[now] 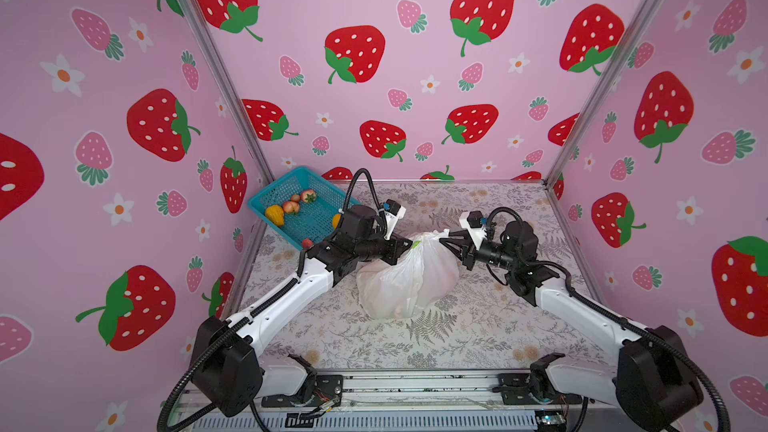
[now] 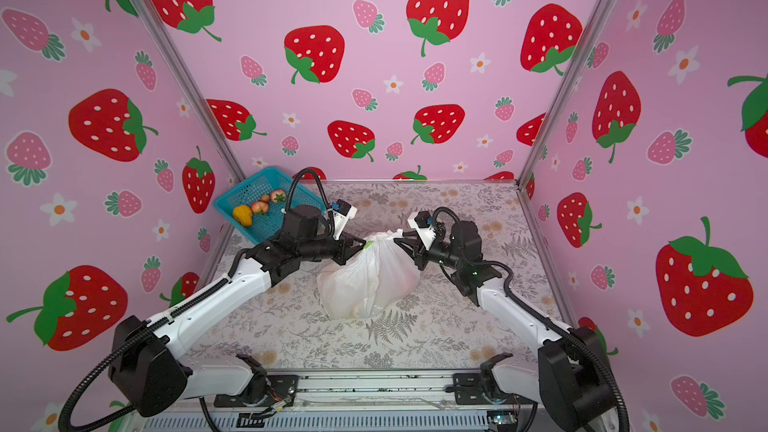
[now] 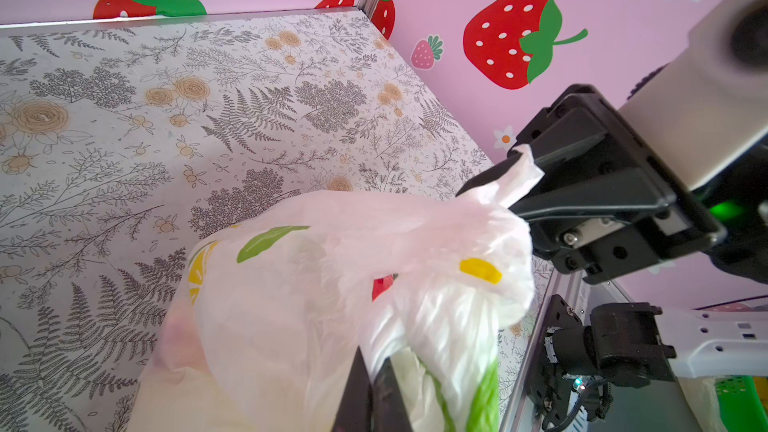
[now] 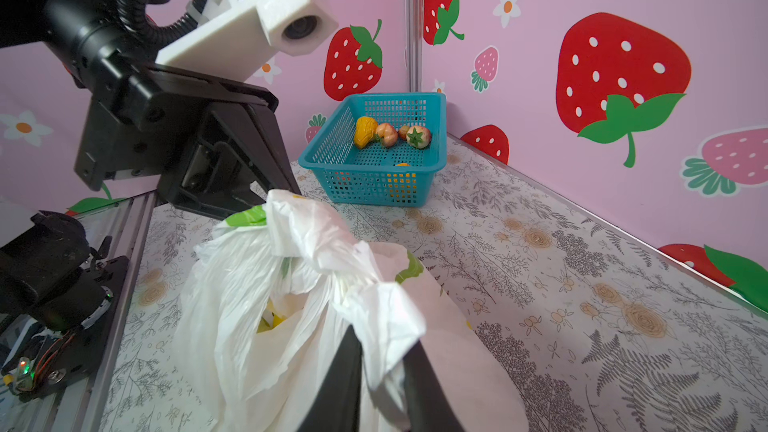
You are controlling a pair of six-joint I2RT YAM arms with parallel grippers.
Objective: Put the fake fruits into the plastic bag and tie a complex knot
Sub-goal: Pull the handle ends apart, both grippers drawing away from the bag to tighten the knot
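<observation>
The plastic bag stands bulging mid-table, white with lemon and leaf prints. Its handles are twisted into a knot on top. Through the film show a red fake fruit and a yellow one. My left gripper is shut on the bag's left tail. My right gripper is closing on the right tail, with white plastic between its fingers. More fake fruits lie in the basket: a yellow one, a peach and a strawberry.
The teal mesh basket sits in the back left corner against the wall. A small red fruit lies inside it by its near corner. Pink strawberry-printed walls close in three sides, and a metal rail runs along the front.
</observation>
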